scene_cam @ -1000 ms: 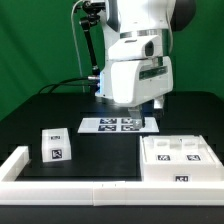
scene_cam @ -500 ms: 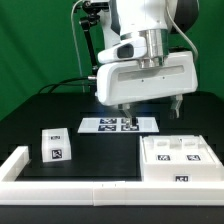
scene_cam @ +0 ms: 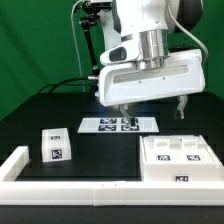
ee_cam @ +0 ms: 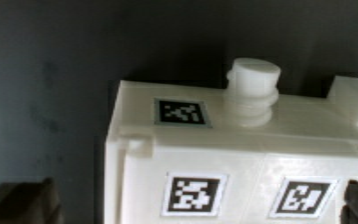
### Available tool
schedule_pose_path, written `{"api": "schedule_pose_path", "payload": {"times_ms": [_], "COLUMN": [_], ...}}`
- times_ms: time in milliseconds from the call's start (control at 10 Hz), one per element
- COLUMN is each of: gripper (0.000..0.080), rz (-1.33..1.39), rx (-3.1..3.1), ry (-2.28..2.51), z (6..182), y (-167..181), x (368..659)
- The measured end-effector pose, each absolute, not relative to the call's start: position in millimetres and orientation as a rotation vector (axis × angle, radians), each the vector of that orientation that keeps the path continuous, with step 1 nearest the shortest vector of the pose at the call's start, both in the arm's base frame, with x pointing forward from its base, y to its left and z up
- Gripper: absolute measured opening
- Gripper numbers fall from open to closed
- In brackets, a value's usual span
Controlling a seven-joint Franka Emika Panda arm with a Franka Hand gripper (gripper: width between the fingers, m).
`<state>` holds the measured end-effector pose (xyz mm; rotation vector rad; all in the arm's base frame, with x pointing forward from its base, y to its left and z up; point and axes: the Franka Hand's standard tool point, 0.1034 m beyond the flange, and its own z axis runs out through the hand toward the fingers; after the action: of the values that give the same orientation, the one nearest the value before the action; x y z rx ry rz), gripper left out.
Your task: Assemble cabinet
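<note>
- My gripper (scene_cam: 148, 110) hung wide open and empty above the table (scene_cam: 100, 150).
- The cabinet body (scene_cam: 178, 160) sat at the exterior view's right; the wrist view cropped it.
- A small white block (scene_cam: 56, 145) stood well apart.

Exterior view is bright and even, fairly sharp, though the white cabinet body (scene_cam: 180, 160) nearly blows out against the black table (scene_cam: 40, 110). Wrist view's dimmer, soft and grainy.

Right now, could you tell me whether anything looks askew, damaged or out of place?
Nothing stands out: the large white box-shaped cabinet body and small white tagged block sit flat, apart; the open tool hangs empty above.
</note>
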<state>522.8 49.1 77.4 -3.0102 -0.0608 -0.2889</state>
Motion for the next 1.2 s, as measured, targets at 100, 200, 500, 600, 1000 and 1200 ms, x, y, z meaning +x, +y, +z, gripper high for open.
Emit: {"api": "schedule_pose_path", "payload": {"times_ms": [100, 200, 500, 600, 1000, 1200], "gripper": [0.0797, 0.0797, 0.0797, 0.0797, 0.0797, 0.0797], "rz": [-0.29, -0.289, -0.314, -0.323, -0.318, -0.327], "rx": [-3.004, -2.997, -2.988, -2.985, -2.982, -2.979], "ry": [-0.001, 0.047, 0.012, 0.01, 0.007, 0.008], "z": [70.3, 65.8, 49.3, 43.1, 19.3, 9.0], "y": [54.1, 59.1, 75.4, 77.0, 75.1, 73.0], "x": [518.3, 515.0, 508.5, 507.8, 506.3, 511.2]}}
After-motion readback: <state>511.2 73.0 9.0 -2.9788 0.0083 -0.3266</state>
